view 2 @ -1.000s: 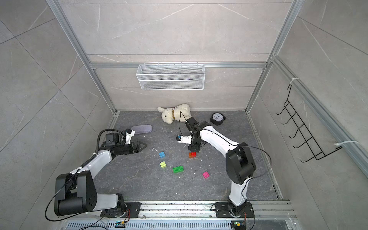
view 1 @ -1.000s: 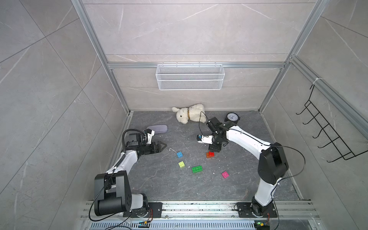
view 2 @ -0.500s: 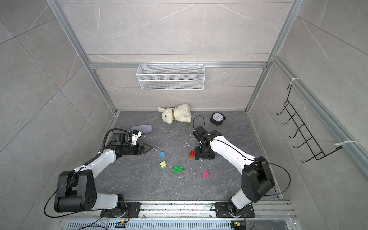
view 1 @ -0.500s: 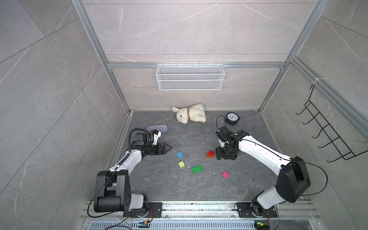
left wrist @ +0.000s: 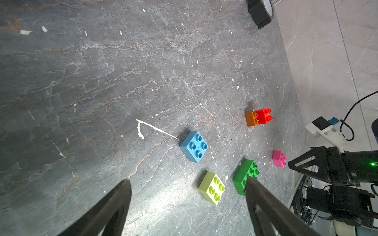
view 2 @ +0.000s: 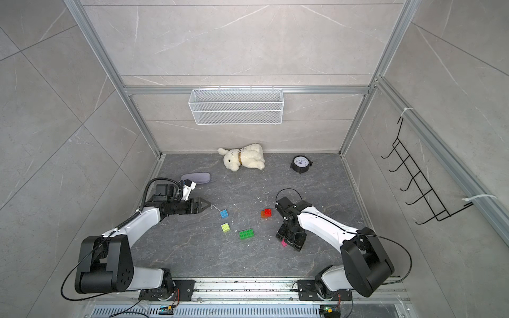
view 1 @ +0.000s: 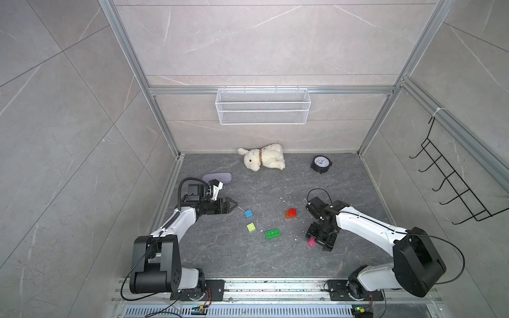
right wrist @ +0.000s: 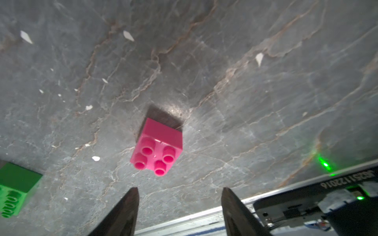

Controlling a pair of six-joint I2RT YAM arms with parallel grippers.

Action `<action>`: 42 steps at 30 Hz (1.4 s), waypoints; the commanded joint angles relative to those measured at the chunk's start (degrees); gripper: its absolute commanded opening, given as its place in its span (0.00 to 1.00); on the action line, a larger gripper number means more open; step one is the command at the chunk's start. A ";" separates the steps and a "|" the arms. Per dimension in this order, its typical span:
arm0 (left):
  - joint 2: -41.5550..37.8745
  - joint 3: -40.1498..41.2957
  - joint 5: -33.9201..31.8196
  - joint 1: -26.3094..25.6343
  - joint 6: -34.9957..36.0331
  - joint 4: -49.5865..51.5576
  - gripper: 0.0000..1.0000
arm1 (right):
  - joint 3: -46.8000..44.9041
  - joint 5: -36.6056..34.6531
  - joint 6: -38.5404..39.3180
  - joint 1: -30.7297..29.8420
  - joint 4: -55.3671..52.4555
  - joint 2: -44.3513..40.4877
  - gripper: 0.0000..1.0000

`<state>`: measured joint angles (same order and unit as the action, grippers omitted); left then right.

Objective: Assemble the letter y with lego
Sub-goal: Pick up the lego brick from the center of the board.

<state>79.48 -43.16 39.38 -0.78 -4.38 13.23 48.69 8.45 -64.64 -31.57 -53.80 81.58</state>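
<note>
Both spread and empty, my right fingers (right wrist: 126,206) hang just above the small pink studded plastic brick (right wrist: 157,147), my left fingers (left wrist: 123,190) near the square blue plastic brick (left wrist: 194,146).

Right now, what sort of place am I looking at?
Likely a robot test booth: tiled walls in a metal frame, two robot arms fixed to a rail, and toy bricks scattered on the floor.
</note>
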 commanded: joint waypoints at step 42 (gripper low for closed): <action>-0.29 -0.91 -0.57 -0.19 1.22 0.60 0.90 | 3.88 -2.87 2.09 0.57 5.73 10.35 0.52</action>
<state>79.48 -43.13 39.03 -0.78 -4.32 13.45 52.51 6.44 -63.22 -31.33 -47.70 90.89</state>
